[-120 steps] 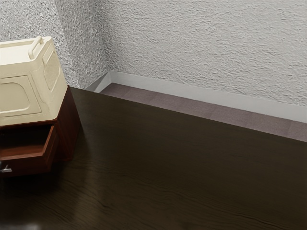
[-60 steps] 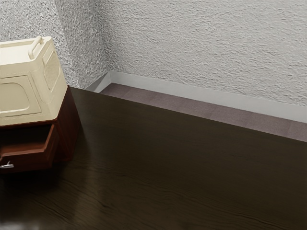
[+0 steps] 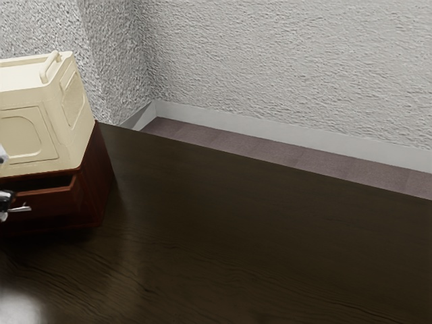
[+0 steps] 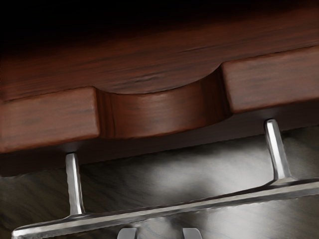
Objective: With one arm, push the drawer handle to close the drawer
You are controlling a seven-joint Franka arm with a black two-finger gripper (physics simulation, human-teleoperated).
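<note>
The hand point(image 4: 159, 233) is held with its fingertips apart, close to the handle point(image 4: 199, 204); contact cannot be told. Beyond, the drawer point(image 4: 45, 117) is seen partly open in the cabinet point(image 3: 99, 177), so more pushing is needed.

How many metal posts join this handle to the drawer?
2: one post and another post, flanking the notch in the drawer front. The handle runs past the wrist view's edge, so more may be hidden.

Black two-finger gripper point(image 3: 5, 198) partly cut off at the exterior view's left edge, a pale bit of the Franka arm point(image 3: 3, 154) above it, fingers point(image 4: 192, 233) parted, tips side by side in the wrist view.
</note>
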